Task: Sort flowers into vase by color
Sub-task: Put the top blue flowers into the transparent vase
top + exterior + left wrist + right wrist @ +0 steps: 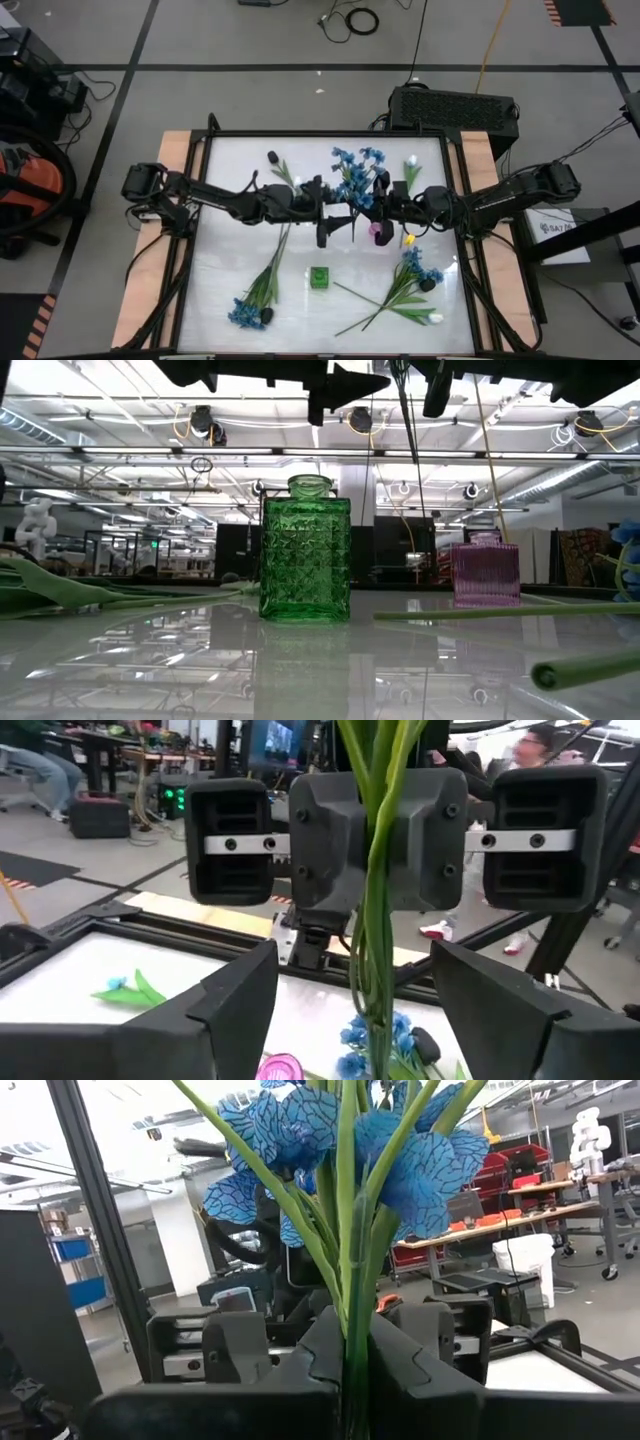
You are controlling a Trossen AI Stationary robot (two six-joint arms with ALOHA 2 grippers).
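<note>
1. Both arms: matte black, chunky rounded joint housings, slim links between them.
2. Left gripper point(322, 213): two wide, flat, angular black fingers point(225, 995).
3. Right gripper point(378, 840): boxy black body, visible screw heads, silver rail across the front, a ribbed black block at each end.
4. Black cables run along both arms – routing hard to trace from above.
5. No markings readable, probably none.

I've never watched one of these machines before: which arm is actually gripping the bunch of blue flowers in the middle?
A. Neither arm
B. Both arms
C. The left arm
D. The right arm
D: the right gripper is shut on the stems of the blue flowers, while the left gripper stands open, its fingers wide apart either side of them.
</note>
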